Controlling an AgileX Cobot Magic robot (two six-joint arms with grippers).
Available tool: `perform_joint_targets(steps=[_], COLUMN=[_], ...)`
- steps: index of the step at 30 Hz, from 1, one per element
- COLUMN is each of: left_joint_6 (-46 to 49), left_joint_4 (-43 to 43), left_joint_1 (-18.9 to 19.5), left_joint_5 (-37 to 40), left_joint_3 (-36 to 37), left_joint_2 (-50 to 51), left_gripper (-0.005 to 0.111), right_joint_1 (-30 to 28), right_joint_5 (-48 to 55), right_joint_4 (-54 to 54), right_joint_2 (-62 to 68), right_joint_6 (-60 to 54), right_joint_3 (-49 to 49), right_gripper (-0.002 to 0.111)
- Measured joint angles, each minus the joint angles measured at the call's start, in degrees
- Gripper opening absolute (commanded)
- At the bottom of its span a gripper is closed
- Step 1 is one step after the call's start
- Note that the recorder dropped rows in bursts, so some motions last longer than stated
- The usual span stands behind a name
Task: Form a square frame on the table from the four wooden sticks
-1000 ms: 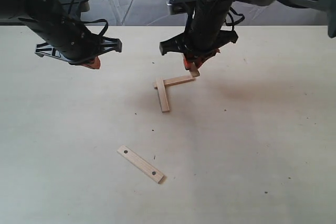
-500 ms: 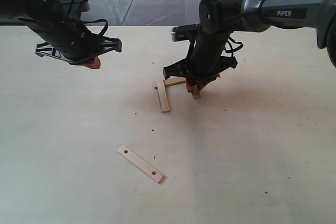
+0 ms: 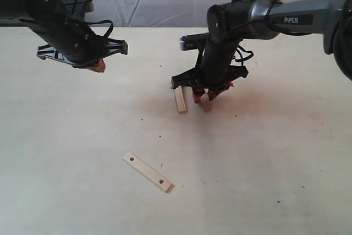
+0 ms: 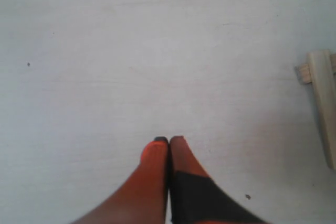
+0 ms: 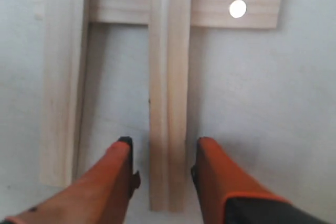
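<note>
Sticks of short flat light wood (image 3: pixel 180 100), three together, lie on the pale beige matte desk (image 3: pixel 264 180) beneath the right claw (image 5: pixel 165 141). We record a cross stick (image 5: pixel 220 6) with a hole near one end, a middle stick (image 5: pixel 168 103) laid over it at a right angle, and a side stick (image 5: pixel 63 77) meeting its other end. The right claw's orange fingers (image 5: pixel 118 177) stand spread either side of the middle stick, gaps showing. A fourth stick (image 3: pixel 147 172), two dark holes in it, lies well apart. The left claw (image 3: pixel 98 66) hangs above the desk, fingers pressed together.
</note>
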Motion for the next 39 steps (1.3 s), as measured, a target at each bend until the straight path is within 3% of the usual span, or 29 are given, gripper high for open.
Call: perform_joint_targets(steps=[9,22,23,26,39], left_joint_6=[0.1,0.1,0.1,0.1,0.1], left_joint_4=[0.0,0.0,0.0,0.0,0.0], left_joint_1=[0.0,0.0,0.0,0.0,0.0], left_joint_5=[0.0,0.3,0.2,0.1,0.1], left_joint_3=[0.0,0.0,0.0,0.0,0.0], left_joint_2=[0.0,0.0,0.0,0.0,0.0], left_gripper=[0.0,0.0,0.0,0.0,0.0], right_joint_1=[0.0,0.0,0.0,0.0,0.0], right_joint_5=[-0.4,1.4,1.3,1.3,7.3], right_joint_4=[-0.1,-0.2,-0.2,-0.2,-0.2], right_joint_2=[-4.8,2.3,2.3,2.8,-9.6], right_joint_6=[0.0,0.0,0.0,0.1,1.6], right_joint_3=[-3.7,-3.4,-3.4,-3.4,-2.7], right_gripper=[0.04,0.039,0.035,0.0,0.0])
